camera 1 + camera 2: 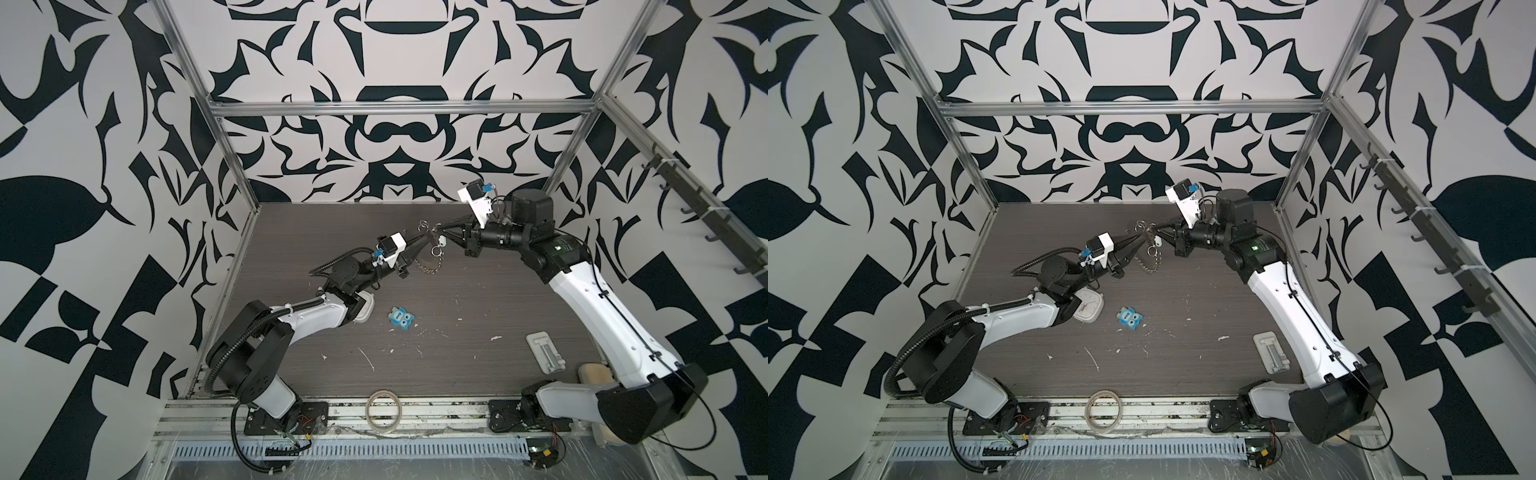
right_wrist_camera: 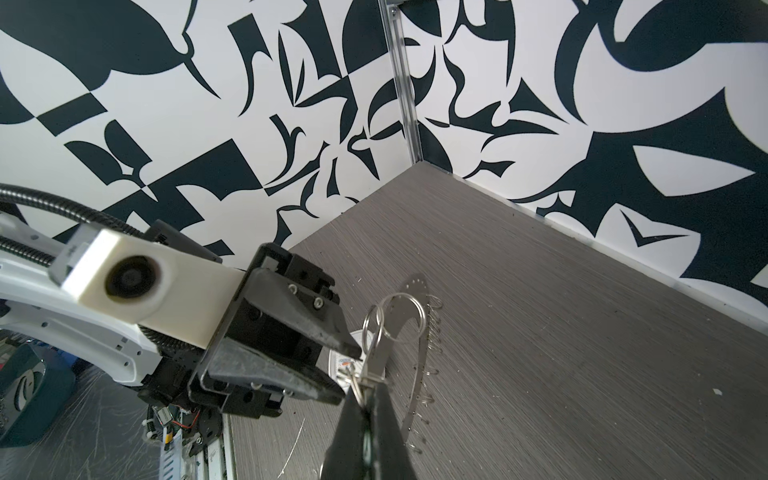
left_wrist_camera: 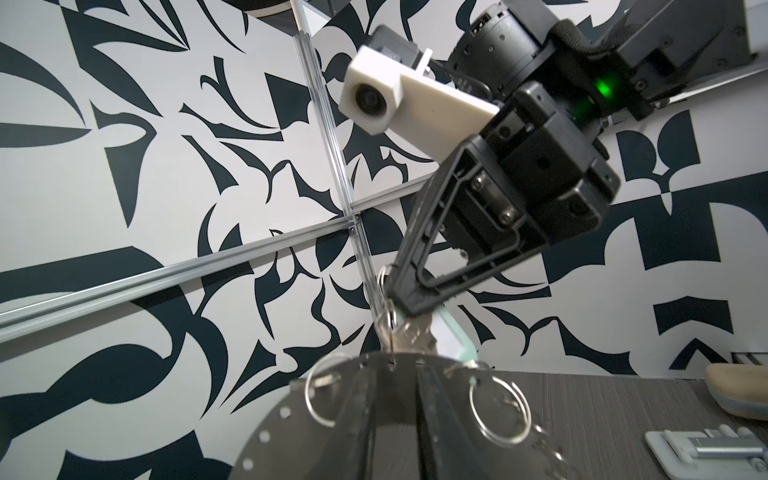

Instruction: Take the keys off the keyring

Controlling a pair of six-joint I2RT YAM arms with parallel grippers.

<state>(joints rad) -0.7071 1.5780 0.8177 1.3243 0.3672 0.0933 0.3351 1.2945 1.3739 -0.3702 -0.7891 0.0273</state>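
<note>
Both grippers meet in the air over the back of the table. The keyring [image 1: 424, 262] [image 1: 1144, 266], a flat silver perforated disc [image 3: 274, 436] [image 2: 399, 328] fringed with wire rings, hangs between them. The keys, a silver key [image 3: 413, 338] with a white tag [image 1: 441, 240] [image 1: 1157, 240] [image 2: 347, 361], sit at the disc's upper rim. My left gripper [image 1: 428, 240] [image 1: 1144, 240] [image 3: 395, 370] [image 2: 351, 376] has its fingers narrowly apart with the disc's rim between their tips. My right gripper [image 1: 434, 227] [image 1: 1150, 227] [image 3: 401, 305] [image 2: 365, 390] is shut on a wire split ring that joins the key to the disc.
A blue owl toy [image 1: 401, 319] lies mid-table. A white rounded clock-like thing [image 1: 1088, 309] sits under the left arm. A grey flat latch plate [image 1: 544, 351] lies front right, and a tape roll [image 1: 384, 411] is on the front rail. Metal frame posts stand at the corners.
</note>
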